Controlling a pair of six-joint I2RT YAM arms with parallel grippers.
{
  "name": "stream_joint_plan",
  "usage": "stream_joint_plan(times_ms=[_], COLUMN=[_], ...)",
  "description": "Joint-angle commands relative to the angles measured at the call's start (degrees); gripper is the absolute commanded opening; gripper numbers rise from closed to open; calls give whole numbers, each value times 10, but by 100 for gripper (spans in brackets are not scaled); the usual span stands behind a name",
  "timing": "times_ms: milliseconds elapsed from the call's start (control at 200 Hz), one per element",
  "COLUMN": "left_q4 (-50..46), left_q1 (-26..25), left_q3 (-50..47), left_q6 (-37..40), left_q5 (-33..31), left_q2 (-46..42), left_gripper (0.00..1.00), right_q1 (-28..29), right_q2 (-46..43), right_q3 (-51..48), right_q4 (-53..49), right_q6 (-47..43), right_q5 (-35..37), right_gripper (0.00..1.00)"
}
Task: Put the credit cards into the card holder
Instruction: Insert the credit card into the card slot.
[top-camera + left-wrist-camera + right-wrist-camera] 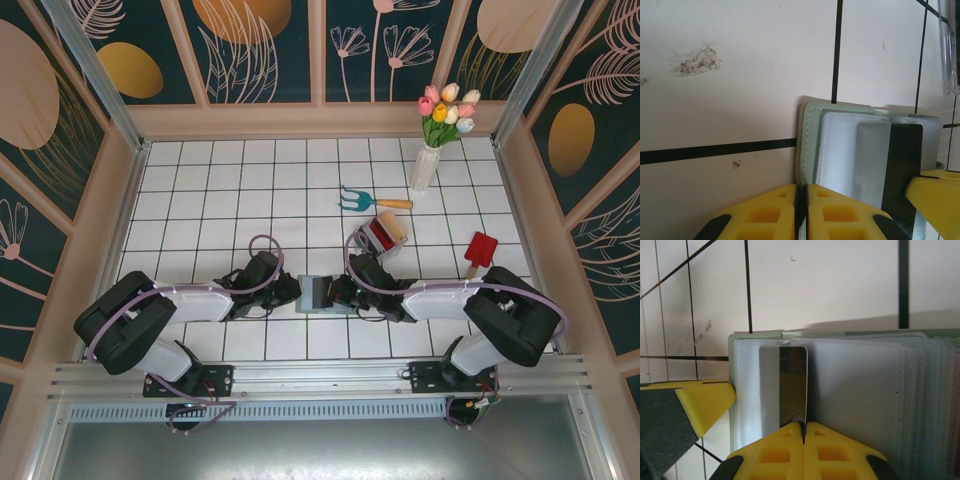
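Overhead, I see both arms folded in toward the middle of the tiled bench, with the left hand and the right hand facing each other across the card holder, which lies flat between them near the front edge. Further back sit a grey tray with more credit cards in it, a red toy shovel, a small blue rake and a white vase of tulips. From the left wrist camera, the left hand has its yellow pads pressed almost together, and the sage-green edge of the card holder runs straight into the seam between them, so I read it as not yet pinching the cover. The holder lies open with its pale pockets up, and a credit card, part silvery and part dark, lies on those pockets; one finger of the right hand juts in at the card's lower right. From the right wrist camera, the right hand is closed tight on the near end of that credit card, whose far end lies over the leftmost clear pocket of the card holder. I cannot tell how deep the card sits in the pocket. A finger of the left hand shows just beside the holder's left edge.
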Motion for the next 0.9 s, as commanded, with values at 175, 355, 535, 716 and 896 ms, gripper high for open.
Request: stream_joint_plan(times_ms=[175,355,535,716,896], left_q4=[22,24,4,-40,-96], left_q1=[-2,-3,-3,-3,-3], left_q3=[-7,-6,-4,6,33], left_q6=[-3,-6,-3,11,42], left_q5=[16,15,-2,-25,-35], left_q2=[11,3,-8,-21,-49], left_gripper=[15,15,8,0,0], right_q1=[26,45,49,41,-17], right_q2=[54,92,71,-32,-86], right_q3=[55,113,142,155,119], right_q4=[-2,-43,-123,-279,-362], right_q6=[20,10,-15,-59,-93], right_q5=[-16,-18,16,139,163], right_gripper=[3,7,21,43,51])
